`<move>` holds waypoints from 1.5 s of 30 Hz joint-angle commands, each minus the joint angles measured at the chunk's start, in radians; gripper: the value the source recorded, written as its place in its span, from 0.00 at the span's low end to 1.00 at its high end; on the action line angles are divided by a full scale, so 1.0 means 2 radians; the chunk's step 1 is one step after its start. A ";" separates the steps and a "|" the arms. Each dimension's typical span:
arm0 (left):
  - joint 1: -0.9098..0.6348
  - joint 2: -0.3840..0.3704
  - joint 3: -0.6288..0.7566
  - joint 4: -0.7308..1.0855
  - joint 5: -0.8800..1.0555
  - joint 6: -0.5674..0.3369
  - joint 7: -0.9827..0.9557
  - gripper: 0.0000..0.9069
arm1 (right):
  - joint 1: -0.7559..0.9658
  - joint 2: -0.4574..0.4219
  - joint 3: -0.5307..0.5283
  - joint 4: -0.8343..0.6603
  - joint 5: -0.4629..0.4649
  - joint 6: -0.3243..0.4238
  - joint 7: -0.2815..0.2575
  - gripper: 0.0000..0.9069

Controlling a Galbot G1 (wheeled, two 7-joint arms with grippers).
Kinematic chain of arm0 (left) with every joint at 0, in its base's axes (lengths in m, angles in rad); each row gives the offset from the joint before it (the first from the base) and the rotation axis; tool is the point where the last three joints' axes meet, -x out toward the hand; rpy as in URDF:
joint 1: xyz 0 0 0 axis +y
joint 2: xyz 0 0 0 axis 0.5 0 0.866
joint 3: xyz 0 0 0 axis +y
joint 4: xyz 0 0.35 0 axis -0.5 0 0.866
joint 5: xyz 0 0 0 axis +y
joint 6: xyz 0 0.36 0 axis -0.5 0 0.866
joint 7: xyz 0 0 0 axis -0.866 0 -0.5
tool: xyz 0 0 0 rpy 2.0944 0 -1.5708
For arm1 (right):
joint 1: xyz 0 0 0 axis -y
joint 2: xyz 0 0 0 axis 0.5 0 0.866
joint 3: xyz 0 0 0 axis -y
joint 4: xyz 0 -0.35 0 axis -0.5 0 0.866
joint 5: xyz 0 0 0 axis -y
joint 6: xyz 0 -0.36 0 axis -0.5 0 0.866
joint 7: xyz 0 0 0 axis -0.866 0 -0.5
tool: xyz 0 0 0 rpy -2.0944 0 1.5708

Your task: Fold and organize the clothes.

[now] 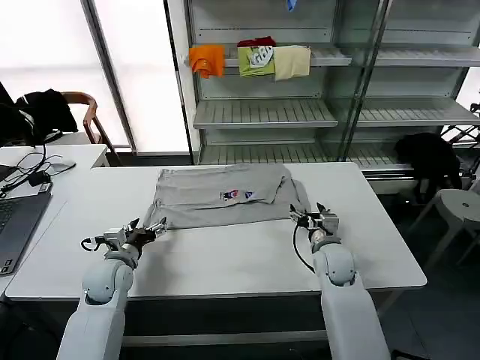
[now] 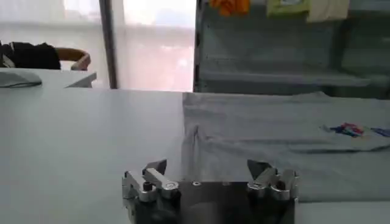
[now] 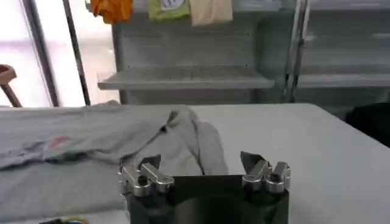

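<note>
A light grey T-shirt (image 1: 225, 196) with a small multicoloured chest print (image 1: 238, 196) lies partly folded across the far middle of the white table (image 1: 225, 262). My left gripper (image 1: 150, 223) is open at the shirt's near left corner, which lies between its fingers. In the left wrist view the open gripper (image 2: 207, 170) faces the shirt's edge (image 2: 274, 140). My right gripper (image 1: 307, 212) stands open at the bunched right sleeve. The right wrist view has the same gripper (image 3: 200, 163) open and empty, with the rumpled shirt (image 3: 91, 146) in front of it.
A metal shelf (image 1: 262, 112) behind the table carries orange (image 1: 207, 58), green (image 1: 256, 58) and cream (image 1: 292, 61) garments. A laptop (image 1: 16, 217) and cables lie on the side table at left. A black jacket (image 1: 45, 109) hangs on a chair, and a white stool (image 1: 457, 206) stands at right.
</note>
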 commanded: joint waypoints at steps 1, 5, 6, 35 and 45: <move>0.002 0.001 0.000 0.001 0.004 0.003 0.000 0.96 | -0.012 -0.010 0.000 -0.006 0.002 -0.005 0.002 0.17; 0.005 0.002 0.000 0.005 0.004 0.005 0.003 0.32 | -0.008 -0.003 0.000 -0.020 -0.007 -0.004 -0.001 0.00; 0.005 0.002 0.000 0.005 0.004 0.006 0.004 0.23 | -0.008 -0.002 -0.001 -0.023 -0.010 -0.005 -0.001 0.00; 0.049 0.004 -0.005 -0.056 0.015 -0.017 0.015 0.00 | -0.070 0.000 -0.006 0.115 0.045 -0.037 0.011 0.00; 0.197 0.039 -0.049 -0.232 -0.036 0.013 0.015 0.00 | -0.208 -0.039 -0.019 0.276 0.053 -0.039 0.034 0.00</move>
